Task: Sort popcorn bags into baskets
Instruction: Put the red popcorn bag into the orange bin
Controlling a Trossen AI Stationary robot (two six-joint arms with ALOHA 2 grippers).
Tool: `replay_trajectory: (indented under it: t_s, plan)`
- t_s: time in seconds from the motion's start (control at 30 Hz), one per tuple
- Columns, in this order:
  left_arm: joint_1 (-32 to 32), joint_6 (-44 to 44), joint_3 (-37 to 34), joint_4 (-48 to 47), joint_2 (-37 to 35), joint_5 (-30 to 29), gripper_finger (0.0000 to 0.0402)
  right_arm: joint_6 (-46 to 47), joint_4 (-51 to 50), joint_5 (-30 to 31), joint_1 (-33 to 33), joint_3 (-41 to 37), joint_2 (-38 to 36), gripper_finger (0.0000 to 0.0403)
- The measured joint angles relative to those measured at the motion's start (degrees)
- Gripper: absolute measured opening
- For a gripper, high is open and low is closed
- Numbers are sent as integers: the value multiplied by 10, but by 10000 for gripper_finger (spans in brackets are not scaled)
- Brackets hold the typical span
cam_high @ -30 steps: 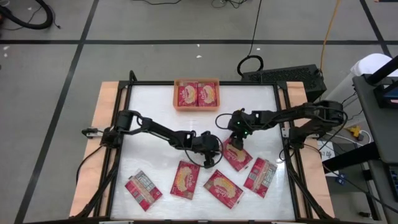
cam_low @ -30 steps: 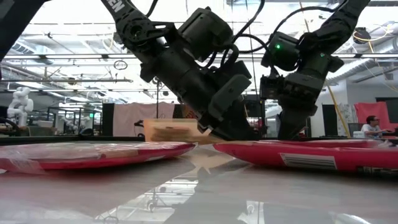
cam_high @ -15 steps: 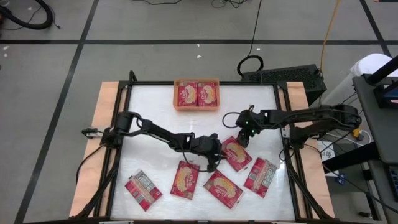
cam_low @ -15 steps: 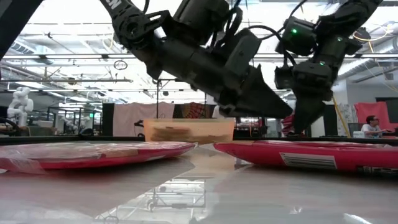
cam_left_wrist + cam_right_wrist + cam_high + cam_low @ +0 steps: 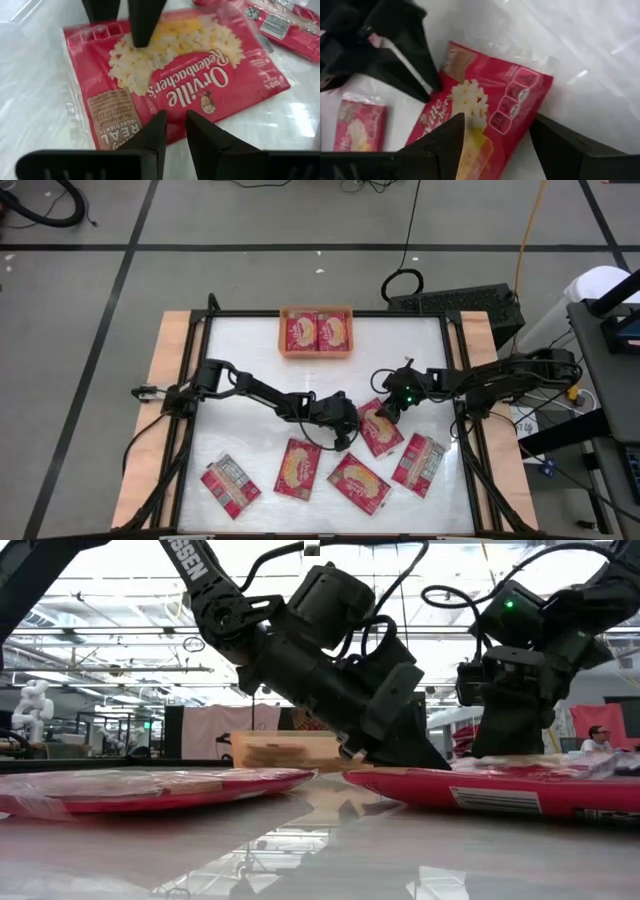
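Note:
One red popcorn bag (image 5: pixel 381 432) lies flat, picture side up, between my grippers on the white table. The left gripper (image 5: pixel 348 427) slants down at the bag's left edge (image 5: pixel 150 131), fingers open by a narrow gap. The right gripper (image 5: pixel 388 410) stands part open over the bag's far-right end (image 5: pixel 520 90). Several more bags lie flat near the table's near edge: (image 5: pixel 230 485), (image 5: pixel 298 468), (image 5: pixel 358 483), (image 5: pixel 418 463). The orange tray (image 5: pixel 317 356) at the far edge holds two bags side by side. My left gripper has its fingertips (image 5: pixel 160 122) at the bag's left edge, slanting down from the table's left. I cannot tell whether they touch it. My right gripper comes from above with spread fingers; one fingertip (image 5: pixel 142 30) is set on the popcorn picture, the other (image 5: pixel 100 10) on the bag's corner. The bag lies flat on the table.
Black frame rails run along the table's left and right sides. The middle and far left of the table are bare white surface. In the low view a second bag (image 5: pixel 150 788) lies left of the worked one, and a person (image 5: pixel 600 745) sits far behind the table.
The left gripper rose and tipped up over the bag's edge, then came back down to it. The right gripper moved toward the table's right and near edge. The bag stayed almost where it was.

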Motion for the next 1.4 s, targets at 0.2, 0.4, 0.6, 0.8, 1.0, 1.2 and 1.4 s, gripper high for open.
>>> replay_trajectory:
  t_s: [0.2, 0.4, 0.6, 0.8, 1.0, 1.2, 1.4]
  plan:
    - [1, -2, 0, -5, 0, 0, 76, -12, 51, 3, 19, -6, 4, 178]
    - [1, 0, 0, -27, -10, 1, 76, -41, 116, 2, 19, -5, 3, 64]
    - [7, 33, -3, -167, -99, -18, 76, -90, 116, -1, -8, -2, -3, 22]
    - [19, 60, -11, -330, -222, -142, 76, -157, 114, 31, -49, 44, -17, 33]
    - [27, -18, -129, -290, -353, -250, 76, -236, 202, 127, -55, 88, -31, 13]
    - [3, -86, -334, 10, -435, -253, 76, -272, 388, 196, -69, 88, -35, 27]
    - [-3, -105, -453, 284, -426, -225, 99, -256, 506, 122, -69, 88, -31, 14]
